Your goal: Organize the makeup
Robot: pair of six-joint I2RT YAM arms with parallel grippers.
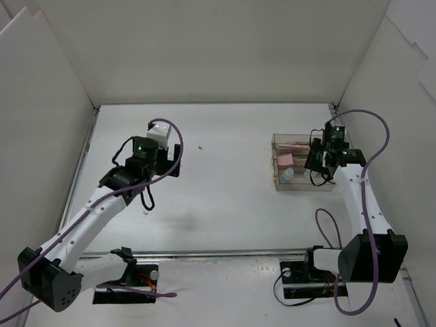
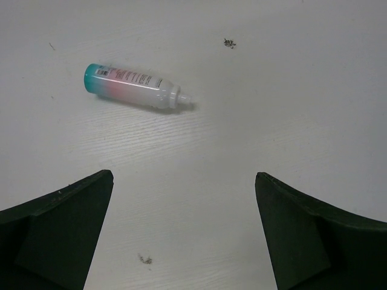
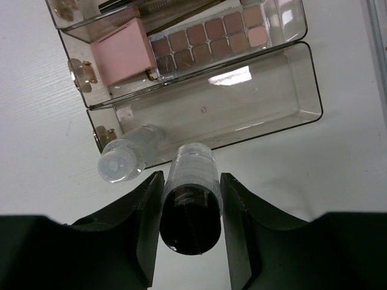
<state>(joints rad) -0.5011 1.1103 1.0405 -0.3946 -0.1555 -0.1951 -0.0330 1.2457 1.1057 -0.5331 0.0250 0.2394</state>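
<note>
We are gripping a clear bottle [image 3: 190, 202] in the right gripper [image 3: 190, 179]. Its 2 fingers [image 3: 145, 211] are pressing the bottle's sides, and the dark end is pointing back toward the wrist. We are hanging it above the front compartment of the clear organizer box [image 3: 302, 78]. Inside that box, 1 more clear bottle [image 3: 128, 154] is standing at the left end of the front compartment. A pink square [image 3: 124, 53] and a brown palette [image 3: 208, 37] are sitting in the compartment behind it.

The left gripper [image 2: 184, 175] is standing wide and holding nothing. It is looking down at the pink bottle with the teal end [image 2: 134, 86], which is lying on its side on the table [image 2: 290, 109], well apart from the box and on the left arm's side of it.

We are judging 2 risks here. The held bottle is smooth and round, so it could be slipping or twisting in the jaws. If we are lowering it too near, it could be striking the box's front wall or knocking the bottle already inside. The pink bottle could be rolling away if 1 finger is touching it before the other.
</note>
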